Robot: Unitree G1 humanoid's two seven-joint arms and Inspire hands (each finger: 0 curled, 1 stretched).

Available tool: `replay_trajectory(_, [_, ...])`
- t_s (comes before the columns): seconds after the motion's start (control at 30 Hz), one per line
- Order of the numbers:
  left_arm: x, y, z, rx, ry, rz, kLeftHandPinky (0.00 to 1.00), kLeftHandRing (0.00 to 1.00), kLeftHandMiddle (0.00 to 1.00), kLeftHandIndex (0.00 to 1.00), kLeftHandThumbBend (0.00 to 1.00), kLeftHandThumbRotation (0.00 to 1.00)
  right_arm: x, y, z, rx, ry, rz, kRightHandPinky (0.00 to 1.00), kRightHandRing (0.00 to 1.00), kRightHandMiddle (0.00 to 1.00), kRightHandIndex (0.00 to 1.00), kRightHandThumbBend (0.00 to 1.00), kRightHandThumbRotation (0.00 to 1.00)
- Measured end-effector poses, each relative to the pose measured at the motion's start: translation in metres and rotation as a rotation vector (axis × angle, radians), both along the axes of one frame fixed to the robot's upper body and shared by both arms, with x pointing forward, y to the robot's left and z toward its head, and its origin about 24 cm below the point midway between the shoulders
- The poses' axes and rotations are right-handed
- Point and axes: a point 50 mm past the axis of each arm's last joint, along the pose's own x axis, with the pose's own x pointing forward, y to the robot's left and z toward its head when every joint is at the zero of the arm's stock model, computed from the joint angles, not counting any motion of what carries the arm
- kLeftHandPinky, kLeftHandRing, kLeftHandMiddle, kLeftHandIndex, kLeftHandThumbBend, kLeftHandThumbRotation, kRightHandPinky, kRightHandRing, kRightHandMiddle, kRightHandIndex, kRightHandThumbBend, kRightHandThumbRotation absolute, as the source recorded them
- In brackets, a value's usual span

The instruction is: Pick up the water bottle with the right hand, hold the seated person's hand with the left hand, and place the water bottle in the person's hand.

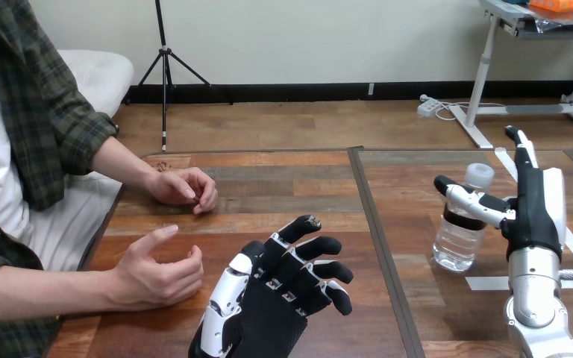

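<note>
A clear water bottle with a white cap stands upright on the table at the right. My right hand is just to its right, fingers straight and upward, thumb reaching over the bottle's upper front; it does not grip it. My left hand hovers low at the centre with its fingers spread and relaxed, holding nothing. The person's near hand rests on the table left of my left hand, loosely curled and apart from it. The person's far hand lies further back on the table.
The wooden table has a dark seam running front to back between my hands. White tape strips lie on the table to the right of the bottle.
</note>
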Motion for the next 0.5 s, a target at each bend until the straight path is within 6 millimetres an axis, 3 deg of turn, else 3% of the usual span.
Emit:
replay_trajectory(0.1, [0.0,0.0,0.0,0.0,0.0,0.0,0.49,0.63,0.68,0.72,0.0,0.82,-0.0005,0.0005,-0.0003,-0.001,0.001,0.009,0.0,0.96,0.97,0.95,0.76,0.19])
replay_trajectory(0.23, [0.0,0.0,0.0,0.0,0.0,0.0,0.49,0.62,0.68,0.71,0.0,0.82,-0.0008,0.0012,0.0002,-0.003,-0.002,0.019,0.43,0.95,0.97,0.96,0.74,0.16])
replay_trajectory(0.3, [0.0,0.0001,0.0001,0.003,-0.002,0.001,0.49,0.62,0.68,0.71,0.0,0.83,-0.0009,0.0014,0.0005,-0.003,-0.005,0.022,0.59,0.95,0.97,0.97,0.74,0.13])
replay_trajectory(0.43, [0.0001,0.0004,0.0003,0.007,-0.007,0.005,0.49,0.61,0.68,0.71,0.0,0.83,-0.0014,0.0018,0.0011,-0.004,-0.011,0.032,0.76,0.94,0.96,0.97,0.74,0.13])
replay_trajectory(0.5, [0.0001,0.0005,0.0003,0.008,-0.007,0.006,0.49,0.61,0.68,0.71,0.0,0.83,-0.0016,0.0019,0.0012,-0.005,-0.012,0.033,0.78,0.94,0.96,0.97,0.74,0.12])
